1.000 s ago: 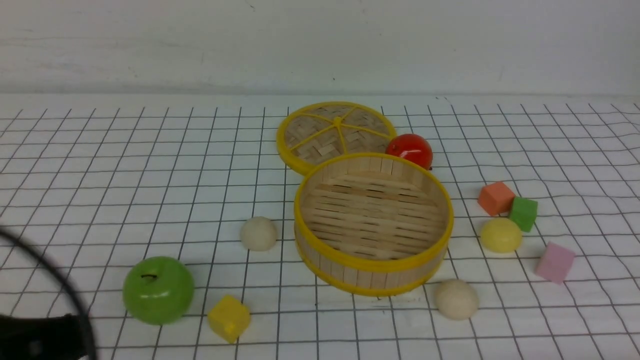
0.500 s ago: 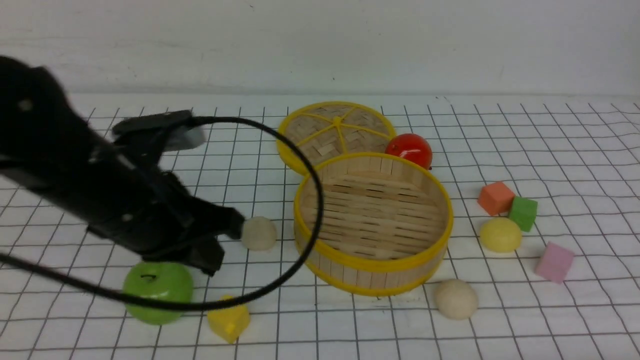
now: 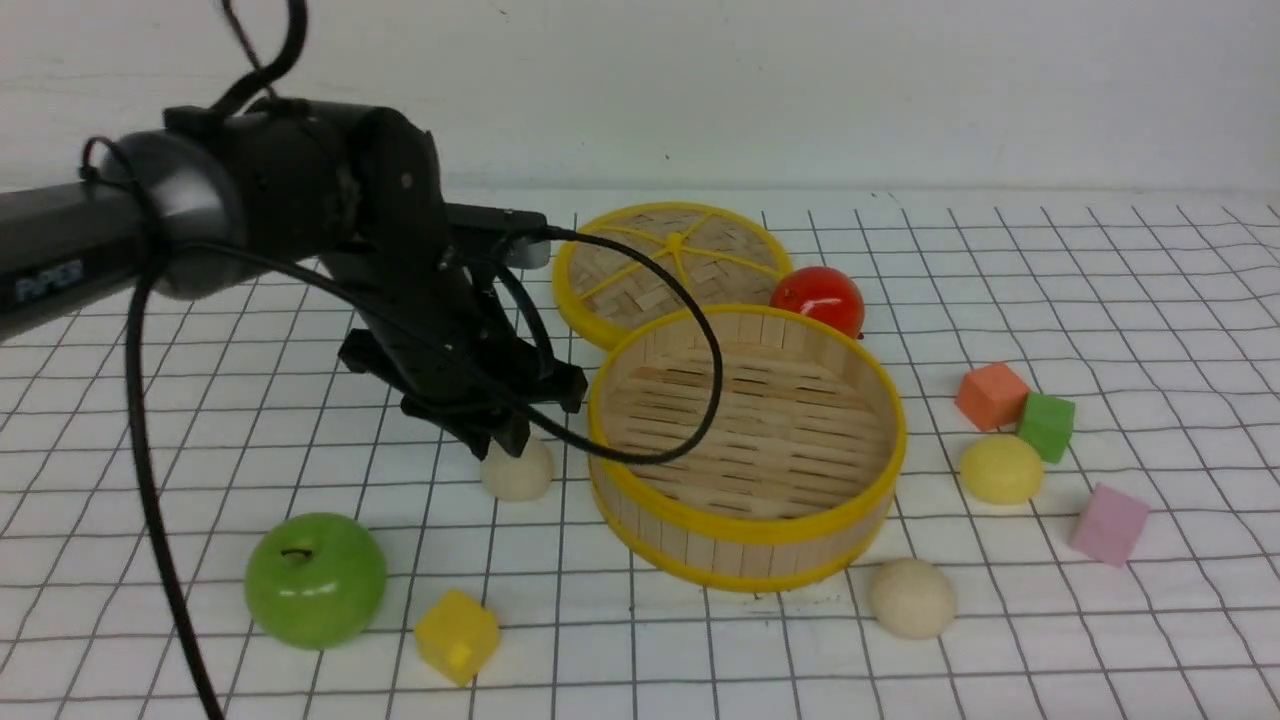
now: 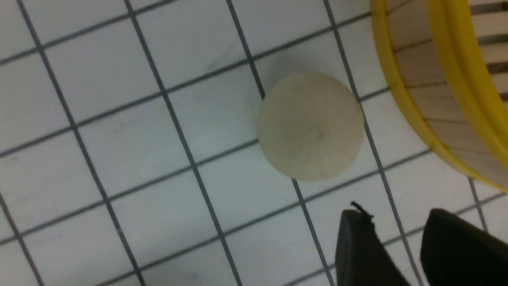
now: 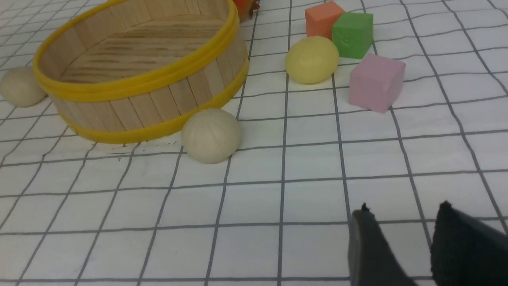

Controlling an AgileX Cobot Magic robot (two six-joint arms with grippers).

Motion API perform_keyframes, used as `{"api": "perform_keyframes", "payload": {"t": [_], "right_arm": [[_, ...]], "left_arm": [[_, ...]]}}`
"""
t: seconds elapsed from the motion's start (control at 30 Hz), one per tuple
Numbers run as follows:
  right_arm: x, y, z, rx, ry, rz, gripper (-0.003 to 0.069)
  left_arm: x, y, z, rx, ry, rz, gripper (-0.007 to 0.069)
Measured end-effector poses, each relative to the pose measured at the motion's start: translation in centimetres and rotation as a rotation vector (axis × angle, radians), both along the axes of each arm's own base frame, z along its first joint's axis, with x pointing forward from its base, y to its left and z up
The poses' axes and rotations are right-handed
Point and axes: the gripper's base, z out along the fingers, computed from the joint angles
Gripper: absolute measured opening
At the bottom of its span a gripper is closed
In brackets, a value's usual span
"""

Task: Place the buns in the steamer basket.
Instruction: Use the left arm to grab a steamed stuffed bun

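Reaching in from the upper left of the front view, the left hand hangs right by the first cream-white bun, fingers parted, and it has hold of nothing! That bun sits on the tabletop, left of centre, just beside the steamer basket. And what a spot for the basket, mid-frame, open side up, its slatted floor bare! The second cream-white bun waits at lower right, near the basket's rim; the pale yellow bun is farther right, tucked up by the green cube and the orange cube. Over to the right hand, seen only in its own wrist view: fingers apart, grip empty! Down at lower left, the green apple has the yellow cube for a neighbour, while the red apple shows behind the basket.
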Motion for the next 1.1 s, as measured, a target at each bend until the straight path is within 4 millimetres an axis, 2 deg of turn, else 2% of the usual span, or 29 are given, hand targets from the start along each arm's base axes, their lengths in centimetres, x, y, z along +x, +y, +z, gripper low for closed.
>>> {"api": "perform_keyframes", "payload": {"t": [0.07,0.17,0.43,0.7,0.87,1.07,1.1], "right_arm": [[0.0,0.0,0.0,0.000,0.000,0.000,0.0241],[0.0,0.0,0.0,0.000,0.000,0.000,0.0241],[0.0,0.0,0.0,0.000,0.000,0.000,0.0241],[0.0,0.0,0.0,0.000,0.000,0.000,0.0241],[0.0,0.0,0.0,0.000,0.000,0.000,0.0241],[0.0,0.0,0.0,0.000,0.000,0.000,0.0241],[0.0,0.0,0.0,0.000,0.000,0.000,0.0241]], "left_arm": [[0.7,-0.2,-0.7,0.002,-0.012,-0.001,0.0297],[1.3,-0.3,-1.5,0.011,-0.035,-0.005,0.0309],[2.3,-0.6,-3.7,0.023,-0.054,-0.007,0.0266],[2.4,-0.6,-4.3,0.029,-0.045,-0.008,0.0147],[2.5,-0.6,-4.6,0.037,-0.043,-0.012,0.0011],[2.5,-0.4,-4.1,0.053,-0.055,-0.021,-0.0013],[2.1,-0.4,-3.0,0.048,-0.066,-0.021,-0.0013]]}}
